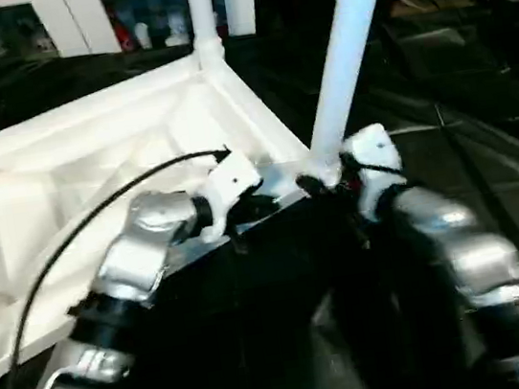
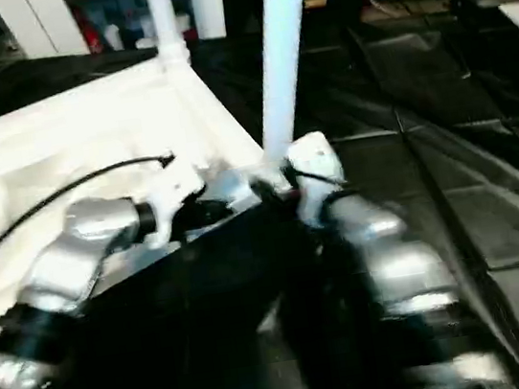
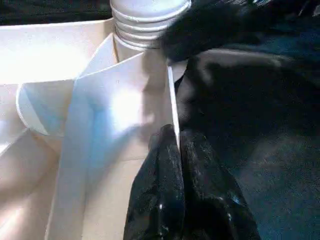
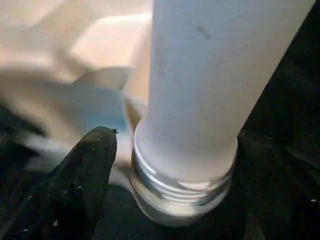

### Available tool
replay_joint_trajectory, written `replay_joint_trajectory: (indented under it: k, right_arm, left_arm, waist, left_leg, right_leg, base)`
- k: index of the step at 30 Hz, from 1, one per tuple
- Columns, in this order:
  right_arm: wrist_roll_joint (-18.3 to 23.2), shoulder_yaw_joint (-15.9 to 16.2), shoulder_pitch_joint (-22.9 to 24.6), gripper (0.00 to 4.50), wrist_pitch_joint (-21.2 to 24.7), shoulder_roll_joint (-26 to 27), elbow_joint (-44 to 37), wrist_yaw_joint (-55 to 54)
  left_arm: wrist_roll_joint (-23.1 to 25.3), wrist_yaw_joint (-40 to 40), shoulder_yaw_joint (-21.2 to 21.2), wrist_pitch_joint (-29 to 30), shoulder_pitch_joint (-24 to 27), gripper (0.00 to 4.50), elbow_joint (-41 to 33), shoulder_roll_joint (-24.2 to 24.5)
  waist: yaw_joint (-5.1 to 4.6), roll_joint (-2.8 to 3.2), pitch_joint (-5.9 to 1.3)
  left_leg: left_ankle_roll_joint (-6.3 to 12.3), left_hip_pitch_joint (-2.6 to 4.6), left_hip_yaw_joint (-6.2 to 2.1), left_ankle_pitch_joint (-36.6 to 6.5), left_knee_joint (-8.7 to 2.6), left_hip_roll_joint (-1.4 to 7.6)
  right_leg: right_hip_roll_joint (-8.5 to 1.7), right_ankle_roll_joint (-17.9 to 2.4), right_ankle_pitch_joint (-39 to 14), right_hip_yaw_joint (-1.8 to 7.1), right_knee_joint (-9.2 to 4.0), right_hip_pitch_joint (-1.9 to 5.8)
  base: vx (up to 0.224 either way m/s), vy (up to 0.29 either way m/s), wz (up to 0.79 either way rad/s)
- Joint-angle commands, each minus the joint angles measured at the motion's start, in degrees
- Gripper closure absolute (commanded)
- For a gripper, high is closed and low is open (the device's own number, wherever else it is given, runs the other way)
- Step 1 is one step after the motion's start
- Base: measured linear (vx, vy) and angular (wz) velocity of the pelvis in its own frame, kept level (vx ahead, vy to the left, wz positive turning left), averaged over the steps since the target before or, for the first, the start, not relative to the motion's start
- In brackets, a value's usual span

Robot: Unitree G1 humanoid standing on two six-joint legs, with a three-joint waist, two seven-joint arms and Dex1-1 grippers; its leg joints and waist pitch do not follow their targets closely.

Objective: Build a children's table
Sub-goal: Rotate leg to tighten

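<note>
The white plastic tabletop [image 1: 92,170] lay upside down on the dark floor [image 1: 475,77], its ribbed underside facing up, filling the left and middle of the scene ahead of the robot. Thin upright walls and diagonal braces ran toward its corners. At the far corner a white leg [image 1: 202,14] stood upright in its socket. At the near right corner a second white leg [image 1: 347,56] rose from its socket, leaning to the right as it climbed out of the picture.

The left gripper [image 3: 176,150] sat at the near edge of the tabletop, just left of that corner; its two black fingers were pressed together on the thin rim wall, pinching it. The right gripper [image 4: 165,170] was at the foot of the leaning leg. One black finger [image 4: 85,170] stood beside the leg's ringed base with a narrow gap between them, and the other finger was hidden, so the jaws looked spread around the leg, though whether they touched it could not be told.

The head views gave the whole layout: both silver forearms, a black cable [image 1: 81,229] arching over the left arm, and a white cabinet [image 1: 61,19] far behind. The left wrist view showed the pinch on the rim and the ribbed collar of the corner socket [image 3: 145,22]. The right wrist view showed the stepped rings where the leg met its socket.
</note>
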Motion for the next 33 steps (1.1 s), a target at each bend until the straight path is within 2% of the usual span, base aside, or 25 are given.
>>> replay_joint_trajectory:
  k: [1,2,3,4,6,8,10,13,20,22,28,31,33]
  right_arm:
    - [2.67,2.56,0.45,0.68,-1.06,-1.3,-4.22,7.7]
    - [3.59,2.43,0.99,0.68,-0.77,-4.22,-5.16,11.51]
    - [4.09,2.36,1.31,0.68,-0.83,-5.83,-5.64,13.72]
    - [4.39,2.22,1.58,0.68,-1.19,-7.4,-5.89,15.73]
    - [5.08,1.99,1.74,0.68,-1.59,-9.24,-5.95,18.37]
    - [5.87,2.31,1.74,0.68,-1.52,-10.95,-6.18,20.81]
    - [6.13,3.19,1.78,0.68,-1.68,-12.49,-6.53,22.67]
    - [4.81,4.61,2.05,0.68,-2.46,-13.92,-6.14,23.9]
    - [4.92,4.08,1.4,0.68,-2.42,-12.42,-4.61,23.23]
    - [4.99,4.44,1.15,0.83,-2.58,-12.39,-4.15,23.6]
    - [4.34,5.54,1.23,1.25,-3.41,-13.2,-3.58,23.93]
    - [4.26,5.58,1.23,1.61,-3.53,-13.18,-3.44,23.91]
    - [4.06,5.55,1.22,1.66,-3.55,-13.05,-3.3,23.94]
  left_arm:
    - [0.6,-4.38,-4.01,0.52,2.25,4.5,0.66,0.9]
    - [0.05,-6.62,-4.12,-1.15,2.83,4.5,-0.21,2.28]
    - [-0.32,-7.67,-4.07,-1.25,3.16,4.5,-0.83,3.05]
    - [-0.76,-9.29,-4.12,-2.34,3.6,4.5,-1.57,4.11]
    - [-1.64,-11.48,-4.03,-3.18,4.31,4.5,-2.85,5.64]
    - [-2.31,-12.94,-3.88,-4.19,4.94,4.5,-4.05,7.06]
    - [-3.1,-14.23,-3.68,-4.92,5.48,4.5,-5.2,8.16]
    - [-3.5,-14.93,-3.42,-4.56,5.95,4.5,-6.33,9.23]
    - [-3.79,-15.64,-3.12,-4.88,6.32,4.5,-6.78,9.74]
    - [-4.0,-15.71,-3.2,-5.02,6.35,4.5,-6.85,9.9]
    - [-4.18,-15.6,-3.26,-5.02,6.3,4.5,-6.84,9.93]
    - [-4.19,-15.59,-3.24,-5.02,6.29,4.5,-6.77,9.92]
    - [-4.23,-15.5,-3.24,-5.03,6.26,4.5,-6.72,9.92]
  waist:
    - [0.03,0.07,-4.54]
    - [0.05,0.19,-4.66]
    - [0.05,0.03,-4.8]
    - [0.12,0.22,-4.86]
    - [0.19,0.18,-4.44]
    - [0.26,0.29,-4.39]
    - [0.26,0.38,-4.15]
    - [0.21,0.32,-4.12]
    - [0.19,0.13,-4.62]
    - [0.22,0.13,-4.72]
    - [0.25,0.12,-4.81]
    - [0.25,0.14,-4.82]
    - [0.25,0.09,-4.82]
  left_leg:
    - [7.01,0.25,-1.32,-2.37,-2.54,3.35]
    - [7.78,0.25,-1.29,-1.25,-2.39,3.33]
    - [8.89,-0.04,-1.2,0.62,-2.07,3.14]
    - [9.78,-0.08,-1.21,1.73,-1.94,3.24]
    - [9.94,-0.01,-1.1,-0.53,-1.95,3.37]
    - [8.9,0.07,-1.35,-2.95,-2.22,3.63]
    - [7.29,0.46,-1.32,-5.62,-2.45,3.8]
    - [5.86,0.49,-1.38,-6.51,-2.56,3.85]
    - [6.82,0.17,-1.31,-3.39,-2.14,3.54]
    - [7.35,0.17,-1.28,-2.51,-2.05,3.53]
    - [7.61,0.18,-1.27,-2.33,-1.94,3.53]
    - [7.66,0.2,-1.28,-2.41,-1.91,3.54]
    - [7.73,0.15,-1.28,-2.27,-1.88,3.5]
  right_leg:
    - [-5.4,-14.83,-0.25,3.23,-2.1,3.41]
    - [-5.33,-15.45,2.25,3.21,-1.83,3.43]
    - [-5.14,-16.24,6.4,3.21,-1.33,3.65]
    - [-5.11,-17.01,9.17,3.12,-0.98,3.53]
    - [-5.2,-17.45,6.42,3.11,-1.38,3.26]
    - [-5.37,-17.35,1.2,2.92,-1.74,3.34]
    - [-5.45,-16.77,-5.44,2.96,-2.45,3.0]
    - [-5.51,-16.17,-8.2,3.05,-2.53,3.0]
    - [-5.42,-16.56,-3.72,3.09,-1.94,3.24]
    - [-5.34,-16.9,-2.04,3.05,-1.73,3.27]
    - [-5.32,-17.12,-1.72,3.02,-1.62,3.36]
    - [-5.32,-17.12,-2.03,3.0,-1.61,3.35]
    - [-5.33,-17.11,-1.81,3.01,-1.56,3.38]
  base:
    - [0.06,-0.022,0.01]
    - [0.0,0.0,0.0]
    - [0.0,0.0,0.0]
    - [0.0,0.0,0.0]
    - [0.0,0.0,0.0]
    - [0.0,0.0,0.0]
    - [0.0,0.0,0.0]
    - [0.0,0.0,0.0]
    - [0.0,0.0,0.0]
    - [0.0,0.0,0.0]
    - [0.0,0.0,0.0]
    - [0.0,0.0,0.0]
    - [0.0,0.0,0.0]
